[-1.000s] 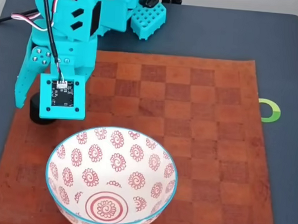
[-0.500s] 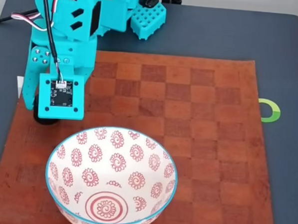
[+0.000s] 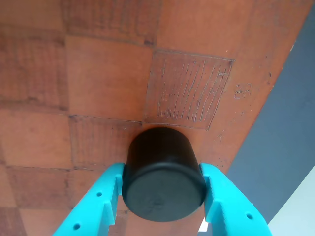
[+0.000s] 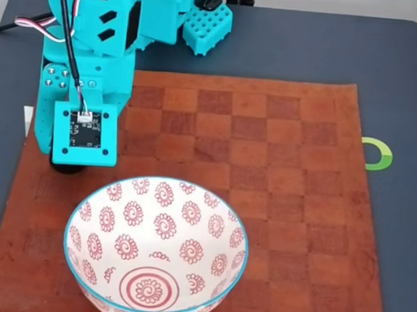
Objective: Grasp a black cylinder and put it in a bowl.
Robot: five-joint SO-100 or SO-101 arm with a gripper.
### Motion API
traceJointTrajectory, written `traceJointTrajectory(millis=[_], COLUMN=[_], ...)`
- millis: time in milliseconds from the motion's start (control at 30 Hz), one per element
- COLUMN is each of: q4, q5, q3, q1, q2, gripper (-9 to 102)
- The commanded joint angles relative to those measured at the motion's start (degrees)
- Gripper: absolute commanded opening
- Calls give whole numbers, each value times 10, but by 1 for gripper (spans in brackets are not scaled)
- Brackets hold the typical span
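In the wrist view the black cylinder (image 3: 162,179) stands on the checkered mat, held between the two teal fingers (image 3: 106,201), which press on its left and right sides. My gripper (image 3: 162,172) is shut on it. In the fixed view the gripper (image 4: 65,159) points down at the mat's left edge, mostly hidden under the wrist camera board, and only a dark sliver of the cylinder (image 4: 66,167) shows below it. The white bowl (image 4: 191,218), with red spiral motifs and a light blue rim, sits just in front and to the right of the gripper, a short gap away.
A brown checkered mat (image 4: 278,166) lies on a dark grey pad (image 4: 400,103). A green ring mark (image 4: 378,154) sits at the pad's right side. A teal perforated block (image 4: 208,27) stands at the back near the arm's base.
The gripper's left finger, spread outward a second ago, has swung in and closed on the black cylinder. The arm and bowl stay in place.
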Motion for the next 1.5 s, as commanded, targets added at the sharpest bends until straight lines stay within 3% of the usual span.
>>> traceJointTrajectory(millis=[0,367,1067,1467], q4=[4,22,345,347], q5=[4,3,4,13], q3=[-21,-51,-424,-564], q1=[4,-6,-99,-205], q2=[3,4,-6,-76], gripper=[14,14,13,14])
